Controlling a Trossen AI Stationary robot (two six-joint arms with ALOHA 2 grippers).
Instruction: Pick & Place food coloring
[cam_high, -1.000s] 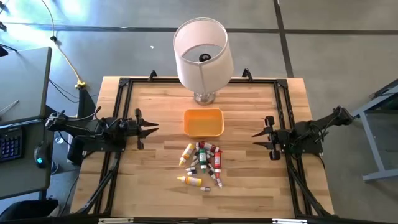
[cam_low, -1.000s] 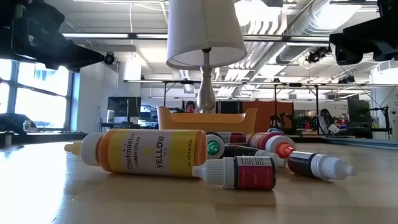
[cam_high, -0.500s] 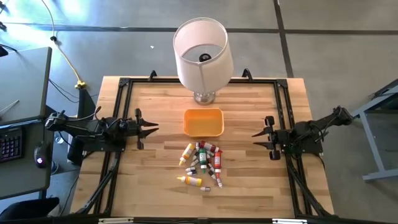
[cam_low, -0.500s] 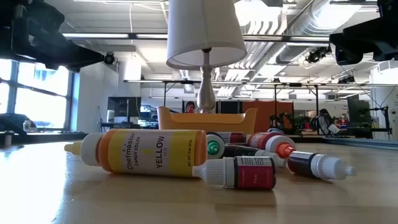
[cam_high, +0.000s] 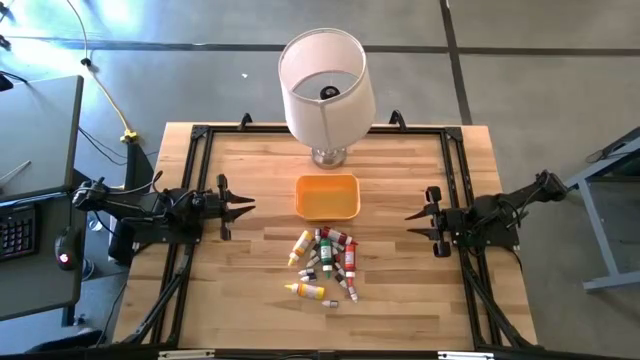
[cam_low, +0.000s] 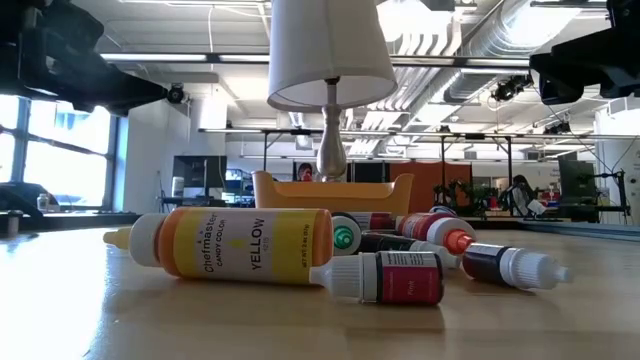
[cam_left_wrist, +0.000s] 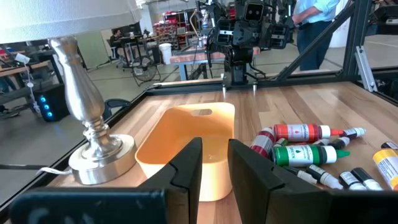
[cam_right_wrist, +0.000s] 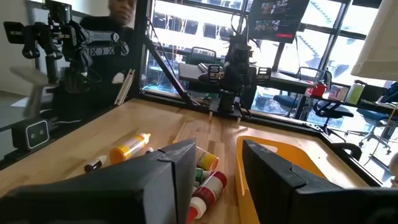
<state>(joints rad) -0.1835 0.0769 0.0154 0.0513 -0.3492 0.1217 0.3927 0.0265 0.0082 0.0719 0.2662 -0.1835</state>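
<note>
The food coloring bottles (cam_high: 325, 262) lie on their sides in a loose heap at the table's middle, near of the orange tray (cam_high: 328, 196). A big yellow bottle (cam_low: 235, 243) lies nearest the low camera, with small red and dark ones (cam_low: 400, 277) beside it. The bottles show also in the left wrist view (cam_left_wrist: 308, 146) and in the right wrist view (cam_right_wrist: 205, 177). My left gripper (cam_high: 240, 205) hovers open at the table's left side. My right gripper (cam_high: 418, 218) hovers open at the right side. Both point inward and touch nothing.
A white lampshade (cam_high: 322, 85) on a silver lamp base (cam_left_wrist: 93, 140) stands at the table's far middle, right behind the tray. A black frame (cam_high: 200, 135) runs round the tabletop. Bare wood lies between each gripper and the bottles. A person (cam_right_wrist: 121, 12) stands beyond the table.
</note>
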